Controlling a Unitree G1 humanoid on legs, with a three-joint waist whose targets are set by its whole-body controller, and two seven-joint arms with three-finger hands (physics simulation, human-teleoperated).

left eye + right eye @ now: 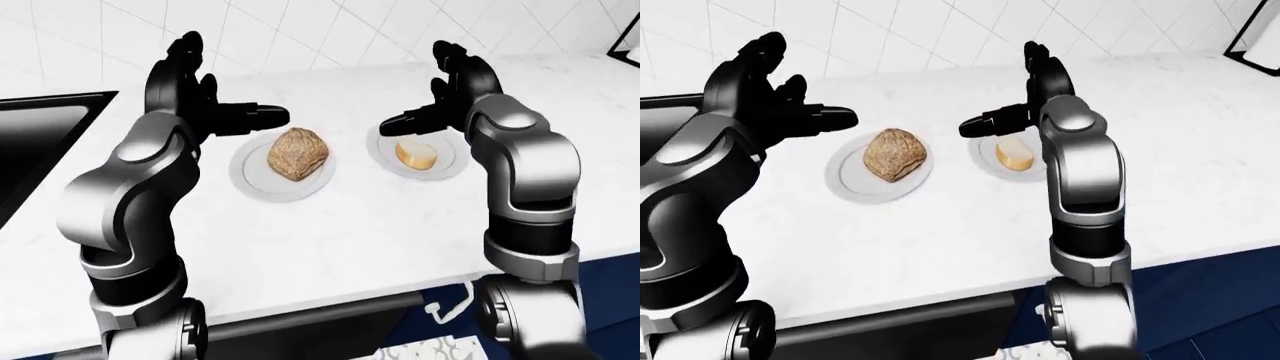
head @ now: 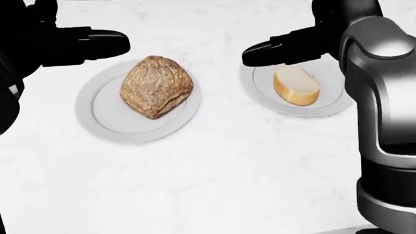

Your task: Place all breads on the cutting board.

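Observation:
A brown, crusty round loaf (image 2: 156, 87) rests on a white plate (image 2: 91, 114) at the left of the head view. A pale oval bread piece (image 2: 296, 85) lies on a second white plate (image 2: 260, 97) to its right. My left hand (image 1: 220, 94) hovers open above and left of the loaf, fingers up and thumb (image 2: 104, 40) pointing right. My right hand (image 1: 425, 90) hovers open above the pale bread's plate, its thumb (image 2: 263, 51) pointing left. Neither hand touches any bread. No cutting board shows in any view.
Both plates stand on a white marble counter (image 1: 340, 225). A black sink (image 1: 40, 142) lies at the left of the left-eye view. White tiled wall runs along the top. A dark object (image 1: 628, 41) shows at the top right corner. The counter edge (image 1: 380, 296) runs along the bottom.

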